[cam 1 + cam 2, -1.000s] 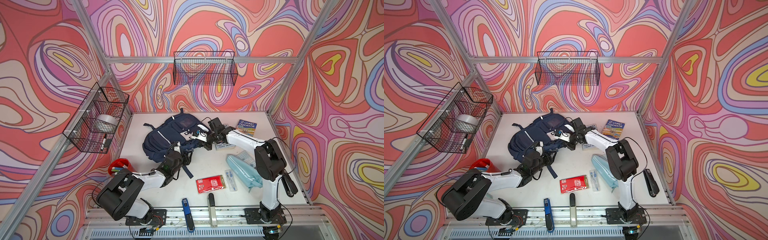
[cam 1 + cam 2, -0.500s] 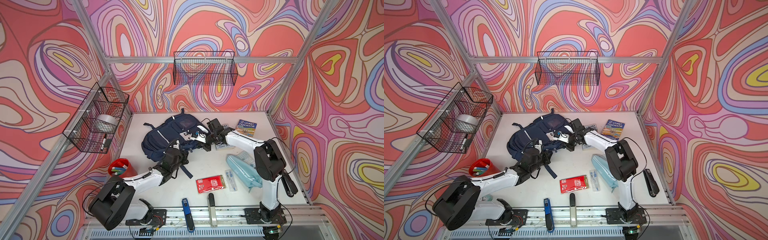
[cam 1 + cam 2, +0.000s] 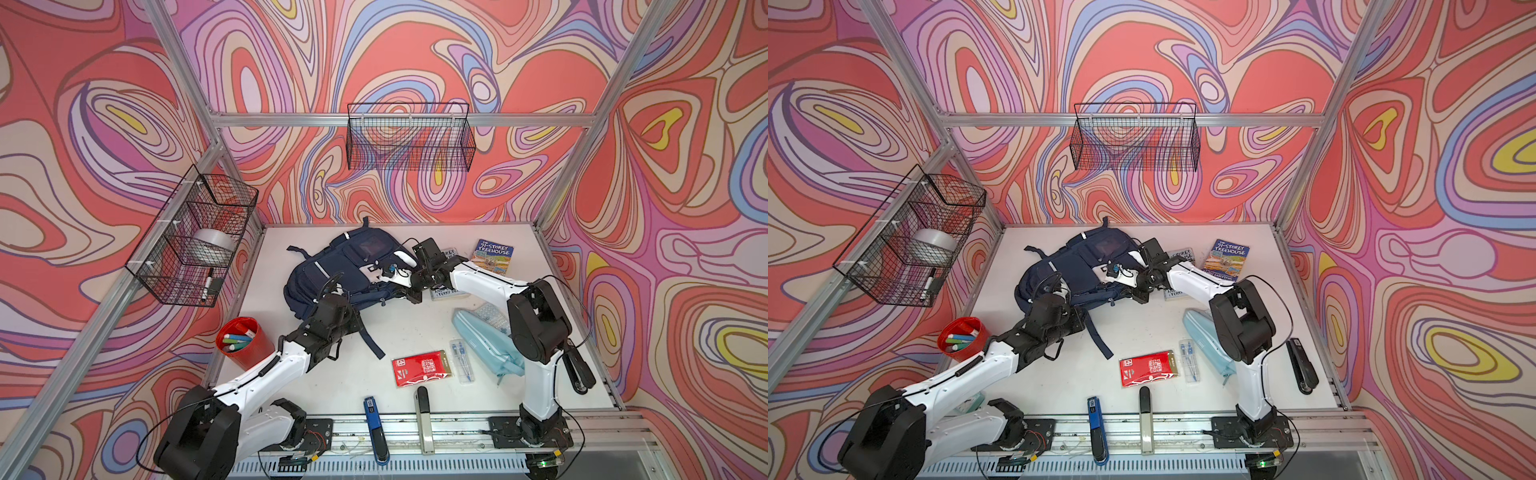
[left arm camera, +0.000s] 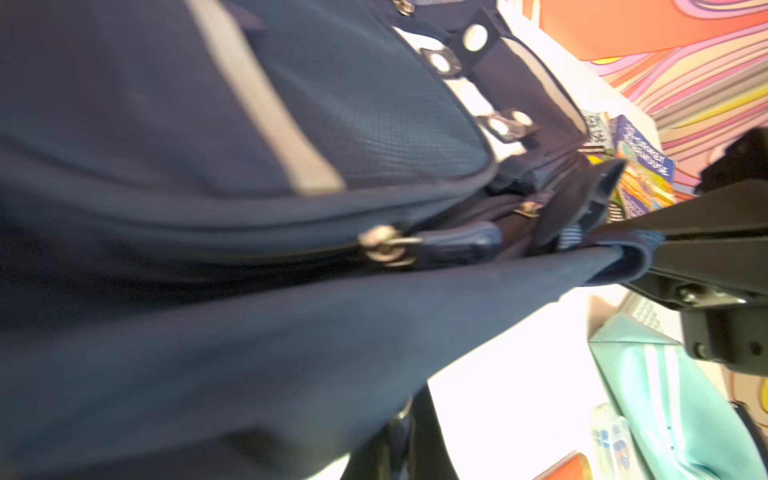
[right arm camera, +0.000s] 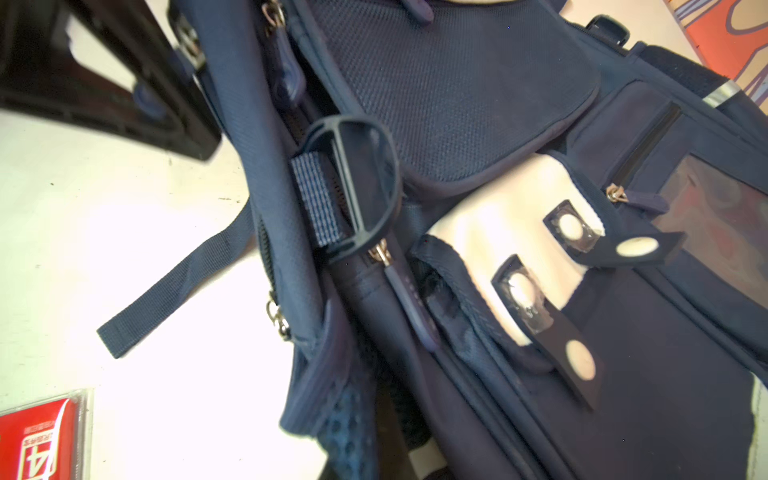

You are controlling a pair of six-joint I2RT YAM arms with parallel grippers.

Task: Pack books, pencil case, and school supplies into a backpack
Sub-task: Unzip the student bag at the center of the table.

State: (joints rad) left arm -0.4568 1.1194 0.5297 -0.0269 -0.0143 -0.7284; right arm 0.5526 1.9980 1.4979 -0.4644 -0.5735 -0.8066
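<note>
The red cup of markers (image 3: 245,343) stands at the table's left side. Next to the right is the left gripper (image 3: 340,297), its jaws together at the near edge of the backpack (image 3: 345,266). The right wrist view shows navy fabric at its tips, though blur hides the pinch itself.

The backpack lies flat with its pockets and white patch up. Its long axis slants from the carry handle near the back wall down toward the near left, and one loose strap (image 3: 370,340) trails toward the front. A taut fold of its fabric fills the left wrist view and ends in the right gripper (image 4: 619,253), whose jaws are clamped on a folded edge at the bag's right side.

In front lie the red packet (image 3: 419,368) and, just right of it, the clear pack of pens (image 3: 463,361), its long axis roughly front to back. The greyish book (image 3: 446,293) is mostly hidden beneath the right arm, with only strips of its cover showing. The pencil case (image 3: 478,338) runs diagonally from far left to near right, its right side partly covered by that arm's elbow. The calculator (image 3: 490,311) peeks out beside it, half hidden. The blue and orange book (image 3: 492,257) lies mostly in view near the back right, its title end toward the wall.
</note>
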